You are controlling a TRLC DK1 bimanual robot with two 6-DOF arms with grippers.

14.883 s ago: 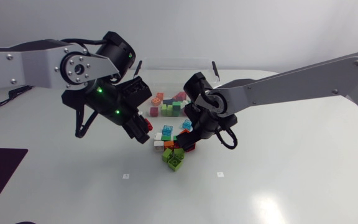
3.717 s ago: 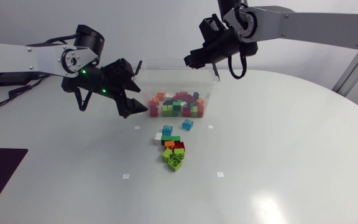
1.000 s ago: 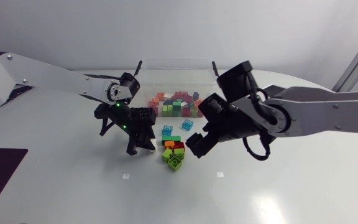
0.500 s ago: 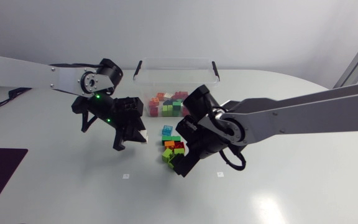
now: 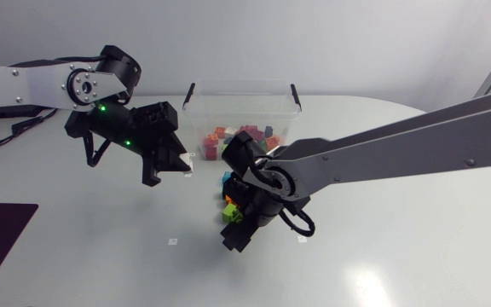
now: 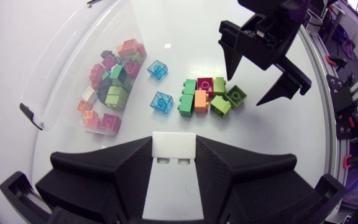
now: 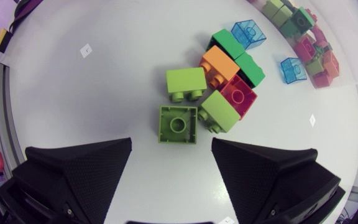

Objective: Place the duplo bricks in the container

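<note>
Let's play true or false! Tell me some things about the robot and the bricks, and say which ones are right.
1. The left gripper holds a white brick. True.
2. The right gripper holds an orange brick. False: it is open and empty, and that brick lies in the pile on the table.
3. The container is empty. False: many coloured bricks lie in it.
4. Two see-through blue bricks lie on the table outside the container. True.
</note>
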